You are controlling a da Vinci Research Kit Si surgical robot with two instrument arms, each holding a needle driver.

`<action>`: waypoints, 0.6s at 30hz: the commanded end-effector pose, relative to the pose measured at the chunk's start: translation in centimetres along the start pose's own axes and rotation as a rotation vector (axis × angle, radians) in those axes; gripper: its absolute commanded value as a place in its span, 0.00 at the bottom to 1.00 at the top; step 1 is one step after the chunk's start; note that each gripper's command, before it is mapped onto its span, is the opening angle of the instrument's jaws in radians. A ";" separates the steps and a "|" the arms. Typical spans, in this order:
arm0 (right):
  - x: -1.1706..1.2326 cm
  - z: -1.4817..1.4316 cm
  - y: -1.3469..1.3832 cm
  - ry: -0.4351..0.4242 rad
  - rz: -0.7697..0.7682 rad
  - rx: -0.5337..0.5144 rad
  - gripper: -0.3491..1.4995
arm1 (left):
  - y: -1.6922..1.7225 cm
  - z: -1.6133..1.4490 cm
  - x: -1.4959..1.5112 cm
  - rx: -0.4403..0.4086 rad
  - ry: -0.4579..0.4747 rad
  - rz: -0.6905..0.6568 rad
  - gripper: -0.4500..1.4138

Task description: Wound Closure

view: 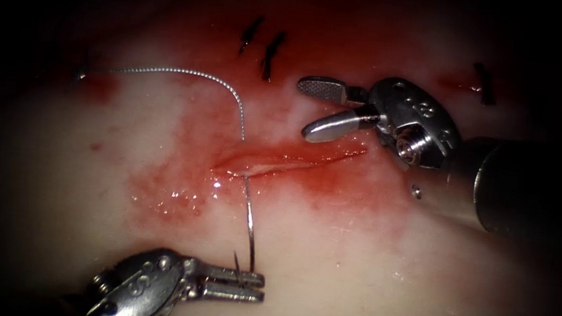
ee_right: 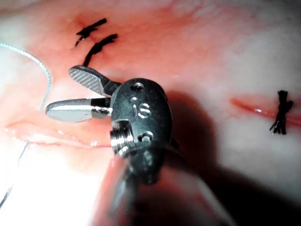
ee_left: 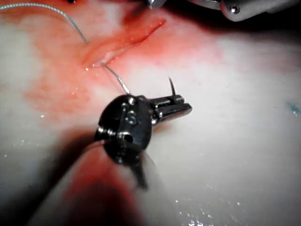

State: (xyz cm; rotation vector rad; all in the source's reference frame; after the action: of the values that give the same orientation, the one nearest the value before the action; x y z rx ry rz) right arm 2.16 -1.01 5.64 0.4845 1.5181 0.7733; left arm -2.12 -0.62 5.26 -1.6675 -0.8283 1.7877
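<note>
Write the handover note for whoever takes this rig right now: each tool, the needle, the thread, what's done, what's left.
Left pincer: shut on the needle near its pointed end, below the cut; the tip pokes up past the jaws.
Right pincer: open, holding nothing, hovering above the right end of the cut.
Needle: tail end still in the tissue at the cut, the rest out.
Thread: runs from the needle's tail out of the tissue above the cut's left end, then curves up and away to the left over the tissue.
Done: dark stitches sit in the tissue above the cut, another at far right.
Left: this cut lies open, with no knot on it; red fluid surrounds it.
</note>
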 end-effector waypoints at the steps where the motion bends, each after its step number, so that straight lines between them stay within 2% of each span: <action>1: -0.07 0.07 0.02 0.000 0.001 0.002 0.25 | -0.04 0.06 -0.03 -0.003 -0.001 0.030 0.00; 2: -0.07 0.06 0.01 0.000 0.001 0.000 0.23 | -0.03 0.05 -0.01 0.017 -0.003 0.080 0.00; 3: -0.07 0.06 0.00 0.000 0.024 0.020 0.26 | -0.02 0.05 0.05 0.049 -0.008 0.163 0.00; 4: -0.07 0.06 0.00 0.000 0.024 0.020 0.26 | -0.02 0.05 0.05 0.049 -0.008 0.163 0.00; 7: -0.09 0.05 -0.04 -0.006 0.130 0.026 0.39 | 0.01 0.04 0.19 0.103 -0.020 0.311 0.00; 8: -0.09 0.05 -0.06 -0.007 0.148 0.027 0.39 | 0.03 0.04 0.26 0.122 -0.028 0.360 0.00; 9: -0.10 0.05 -0.08 -0.008 0.166 0.029 0.35 | 0.04 0.04 0.31 0.135 -0.034 0.400 0.00; 11: -0.11 0.04 -0.13 -0.023 0.213 0.031 0.19 | 0.08 0.03 0.45 0.173 -0.053 0.480 0.00; 12: -0.10 0.02 -0.18 -0.073 0.305 0.031 0.01 | 0.11 0.03 0.56 0.211 -0.074 0.546 0.00; 14: -0.08 0.00 -0.23 -0.130 0.315 0.026 0.00 | 0.15 0.04 0.66 0.246 -0.096 0.598 0.00; 18: -0.01 -0.04 -0.30 -0.147 0.330 0.028 0.00 | 0.18 0.05 0.75 0.284 -0.116 0.668 0.00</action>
State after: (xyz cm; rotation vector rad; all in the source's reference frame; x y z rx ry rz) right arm 2.08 -1.23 5.34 0.8215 1.3214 0.9607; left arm -2.19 -0.14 4.55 -1.7671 0.0095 2.3397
